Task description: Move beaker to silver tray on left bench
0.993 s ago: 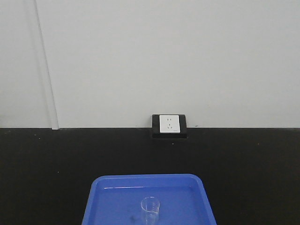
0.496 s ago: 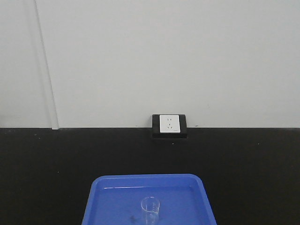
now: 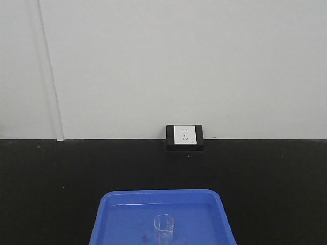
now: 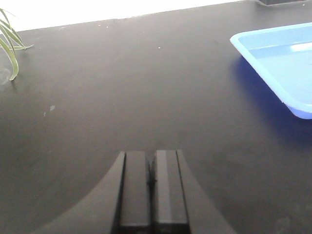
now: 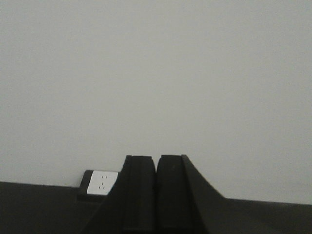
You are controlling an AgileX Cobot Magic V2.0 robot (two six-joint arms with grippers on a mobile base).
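Since neither claw holds anything, the beaker (image 3: 164, 227) stands upright and empty inside the blue tray (image 3: 122, 214), roughly centred side to side (the raised rim presumably stops glassware sliding onto the bench (image 3: 51, 178)). The left claw (image 4: 151, 163) is clenched on nothing, low over bare bench, w/ the blue tray off to its right. The right claw (image 5: 156, 168) is likewise pressed shut and empty, aimed at the white wall (image 5: 156, 73) beside the wall socket (image 5: 100, 183). The silver tray isn't in any view, so I'd judge pick-up not begun, i.e. approx. zero progress.
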